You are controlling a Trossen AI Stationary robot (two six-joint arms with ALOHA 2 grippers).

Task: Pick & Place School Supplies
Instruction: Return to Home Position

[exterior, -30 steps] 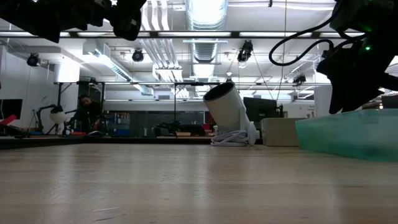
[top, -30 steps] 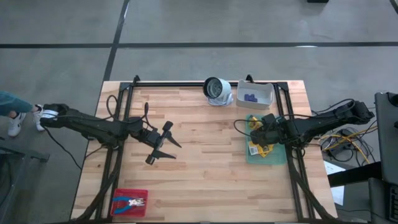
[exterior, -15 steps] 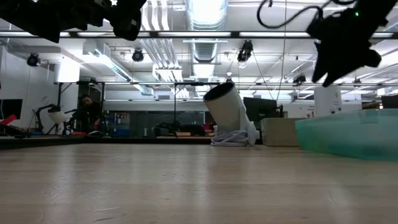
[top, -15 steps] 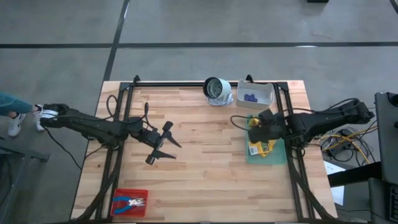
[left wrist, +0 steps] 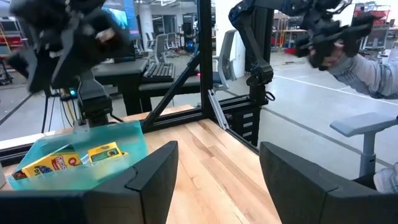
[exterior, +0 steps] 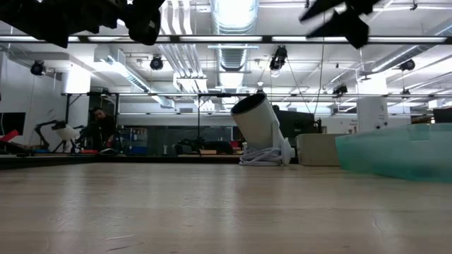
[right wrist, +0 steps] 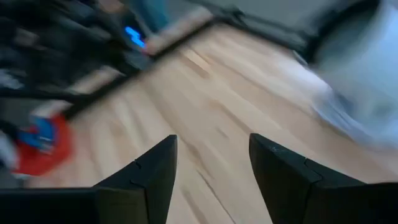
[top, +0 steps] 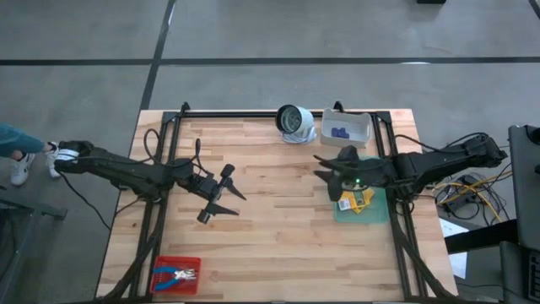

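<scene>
High view shows the right gripper, jaws spread and empty, just beside the translucent green bin holding the yellow-and-green crayon boxes. Its retreat should stay high, clear of the rim. The left gripper waits open mid-table.

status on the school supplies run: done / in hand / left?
Done: crayon boxes lie in the green bin; purple pieces in the white bin; blue-handled tool in the red tray. In hand: nothing; right claw open, raised beside the green bin; left claw open over the table's left half. Left: likely only parking both arms.
</scene>
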